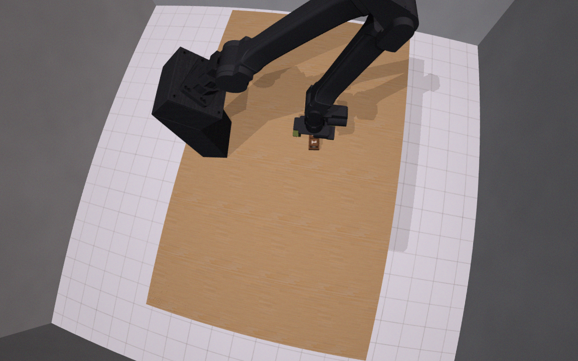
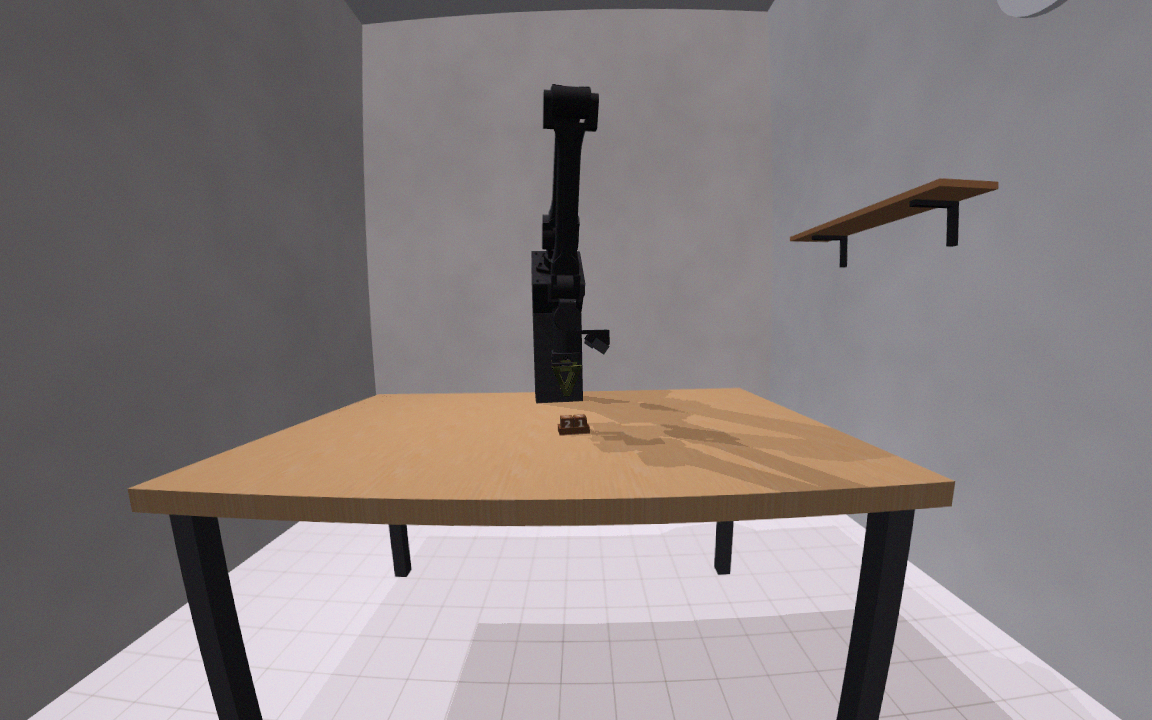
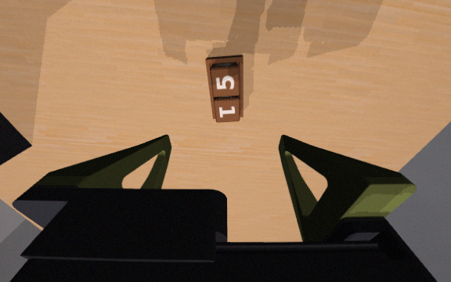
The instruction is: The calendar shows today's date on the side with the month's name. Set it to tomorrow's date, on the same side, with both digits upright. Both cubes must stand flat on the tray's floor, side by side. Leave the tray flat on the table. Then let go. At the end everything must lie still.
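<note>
The calendar is a small brown tray [image 3: 225, 89] holding two brown cubes side by side. In the wrist view the top faces read 5 [image 3: 225, 82] and 1 [image 3: 227, 110]. In the exterior view the front side of the calendar [image 2: 573, 425] shows 2 and 1. It also shows in the top view [image 1: 314, 143], half hidden under the wrist. My gripper [image 3: 225, 141] [image 2: 567, 374] is open and empty, with olive fingers. It hangs above the table just behind the calendar, not touching it.
The arm's black base box [image 1: 192, 105] stands at the table's far left edge. A wooden shelf [image 2: 893, 207] is fixed to the right wall. The table edges [image 2: 544, 510] are far from the calendar.
</note>
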### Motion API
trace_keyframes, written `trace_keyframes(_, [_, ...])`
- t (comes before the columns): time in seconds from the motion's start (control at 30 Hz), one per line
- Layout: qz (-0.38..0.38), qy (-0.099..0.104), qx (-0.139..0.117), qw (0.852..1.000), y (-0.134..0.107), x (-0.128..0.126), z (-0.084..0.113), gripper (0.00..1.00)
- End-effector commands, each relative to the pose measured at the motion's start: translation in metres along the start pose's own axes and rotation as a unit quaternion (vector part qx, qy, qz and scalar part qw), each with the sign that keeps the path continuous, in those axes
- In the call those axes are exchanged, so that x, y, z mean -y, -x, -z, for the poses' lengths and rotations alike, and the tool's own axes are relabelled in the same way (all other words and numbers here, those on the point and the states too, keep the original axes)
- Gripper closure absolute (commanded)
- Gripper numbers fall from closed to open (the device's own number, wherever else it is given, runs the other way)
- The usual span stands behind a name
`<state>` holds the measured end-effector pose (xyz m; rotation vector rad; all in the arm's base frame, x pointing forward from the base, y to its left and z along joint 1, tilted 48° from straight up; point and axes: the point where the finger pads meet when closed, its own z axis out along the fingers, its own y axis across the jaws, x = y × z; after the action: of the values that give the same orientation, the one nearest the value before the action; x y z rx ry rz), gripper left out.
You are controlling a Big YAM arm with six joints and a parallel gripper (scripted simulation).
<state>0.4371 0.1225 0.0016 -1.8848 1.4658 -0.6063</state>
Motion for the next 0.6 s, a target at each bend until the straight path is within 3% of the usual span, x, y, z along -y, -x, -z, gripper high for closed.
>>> trace_keyframes(0.0, [0.045,-0.011,0.003,0.999,0.0042,0.0072,0.0051,0.0])
trace_keyframes(0.03, [0.045,-0.01,0.003,0.999,0.0041,0.0061,0.0053,0.55])
trace_keyframes(0.57, [0.044,-0.01,0.003,0.999,0.0041,0.0053,0.0055,0.55])
